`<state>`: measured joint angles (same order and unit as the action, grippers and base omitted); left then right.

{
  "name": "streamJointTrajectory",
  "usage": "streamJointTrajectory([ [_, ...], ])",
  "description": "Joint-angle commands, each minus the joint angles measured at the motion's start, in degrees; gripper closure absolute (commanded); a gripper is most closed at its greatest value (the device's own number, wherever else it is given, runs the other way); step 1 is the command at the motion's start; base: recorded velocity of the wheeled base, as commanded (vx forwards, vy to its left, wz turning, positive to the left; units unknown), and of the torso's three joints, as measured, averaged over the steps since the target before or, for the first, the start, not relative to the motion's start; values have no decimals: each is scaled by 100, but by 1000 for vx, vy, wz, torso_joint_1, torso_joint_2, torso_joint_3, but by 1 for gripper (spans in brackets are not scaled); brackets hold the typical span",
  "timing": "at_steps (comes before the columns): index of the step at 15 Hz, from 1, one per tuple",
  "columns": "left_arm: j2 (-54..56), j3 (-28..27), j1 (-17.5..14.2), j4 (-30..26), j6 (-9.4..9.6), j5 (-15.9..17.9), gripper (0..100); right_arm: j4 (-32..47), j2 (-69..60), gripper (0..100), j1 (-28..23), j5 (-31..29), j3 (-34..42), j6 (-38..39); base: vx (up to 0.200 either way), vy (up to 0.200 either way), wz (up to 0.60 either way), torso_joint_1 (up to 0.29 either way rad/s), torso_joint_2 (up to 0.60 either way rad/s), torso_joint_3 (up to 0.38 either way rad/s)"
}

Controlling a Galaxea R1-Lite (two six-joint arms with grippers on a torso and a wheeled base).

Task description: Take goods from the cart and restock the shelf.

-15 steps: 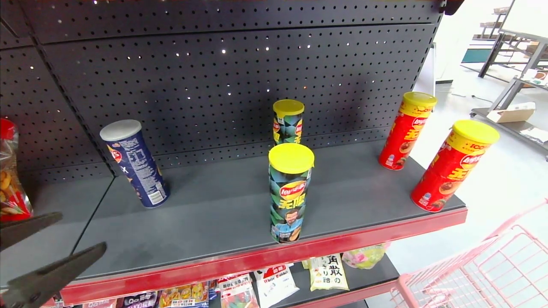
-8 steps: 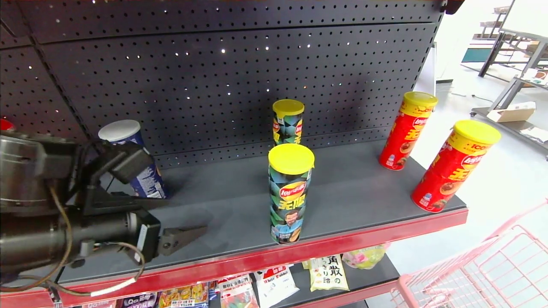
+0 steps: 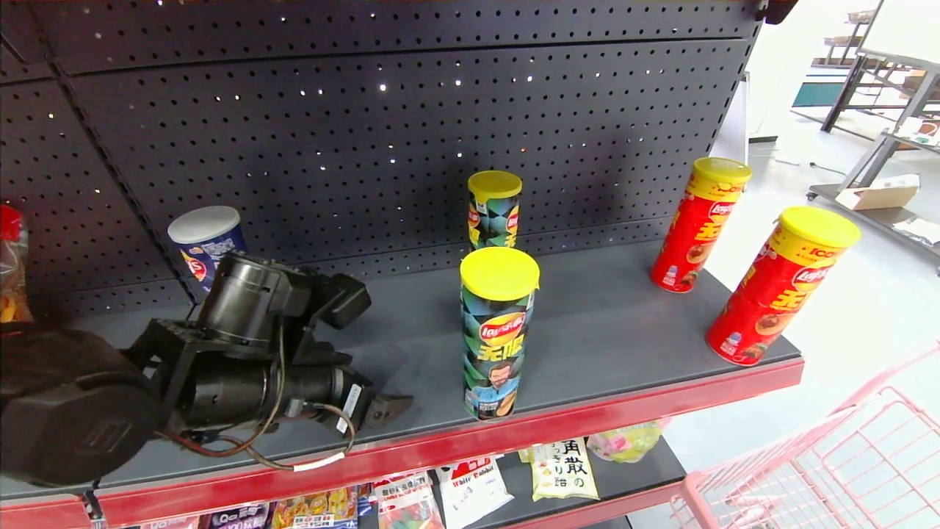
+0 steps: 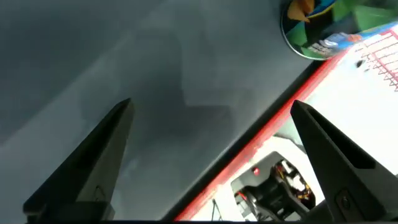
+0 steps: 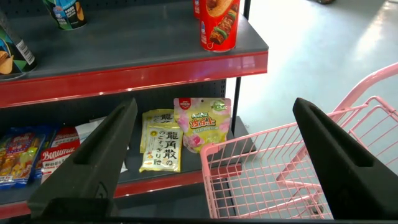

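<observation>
Left gripper [image 4: 211, 106] hung lower left of head view over shelf [image 3: 587, 323] front edge, fingers [image 4: 93, 162] spread, empty. Right gripper [image 5: 214, 102] hung above pink cart [image 5: 273, 133], fingers spread, empty.

Bright room at far right
Glossy pale floor [image 3: 830, 323]; grey metal racks [image 3: 892, 73] stand at the back, 1 cardboard box [image 3: 878, 195] lies on a low platform [image 3: 892, 217].

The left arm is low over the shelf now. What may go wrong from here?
1. The open left end effector points toward the front green can, which stands near the front edge of the shelf. A push could tip it off.
2. The left arm sits just in front of the blue can. Swinging back might knock it over.
</observation>
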<state>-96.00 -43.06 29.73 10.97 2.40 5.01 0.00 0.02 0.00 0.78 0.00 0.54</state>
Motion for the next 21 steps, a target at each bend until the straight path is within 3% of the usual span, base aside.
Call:
streamJointTrajectory([
  [1,-340,-142,85,-7,-3,-9,0,0,-2,0,0,1,0,-1,0,0,0,0,0,0],
  [6,-789,-607,226,1,6,-88,0,0,-2,0,0,1,0,-1,0,0,0,0,0,0],
  [11,-938,-730,305,-7,-3,-123,0,0,-2,0,0,1,0,-1,0,0,0,0,0,0],
  [13,-1052,-845,331,1,-12,-290,0,0,-2,0,0,1,0,-1,0,0,0,0,0,0],
  [21,-1228,-1126,472,-7,-20,-299,0,0,-2,0,0,1,0,-1,0,0,0,0,0,0],
])
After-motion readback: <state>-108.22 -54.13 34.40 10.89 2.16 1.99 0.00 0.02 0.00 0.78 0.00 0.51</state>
